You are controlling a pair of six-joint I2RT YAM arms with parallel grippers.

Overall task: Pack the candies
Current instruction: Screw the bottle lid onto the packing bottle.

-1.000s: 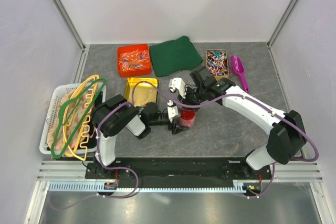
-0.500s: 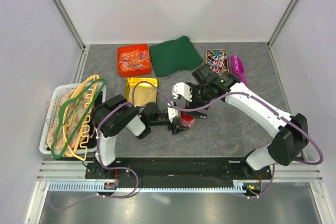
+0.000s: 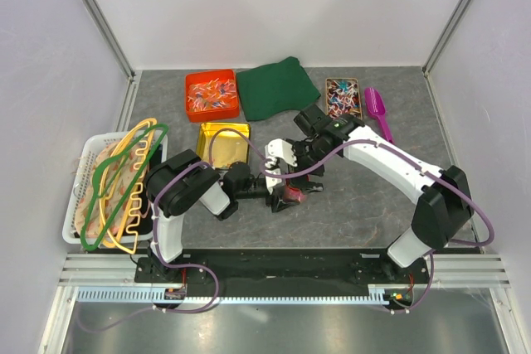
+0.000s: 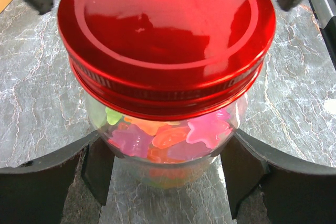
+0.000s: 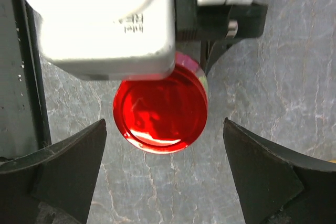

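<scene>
Red metal lid: glossy, round, ridged rim, seated on clear glass jar. Candies inside jar: soft gummy lumps, pink, orange, green, pressed against glass under lid. Jar upright on grey marbled table, mid-table, nearer near edge. Left end effector grasping jar, black pads on both sides. Right end effector released, spread wide above lid, not touching.
</scene>
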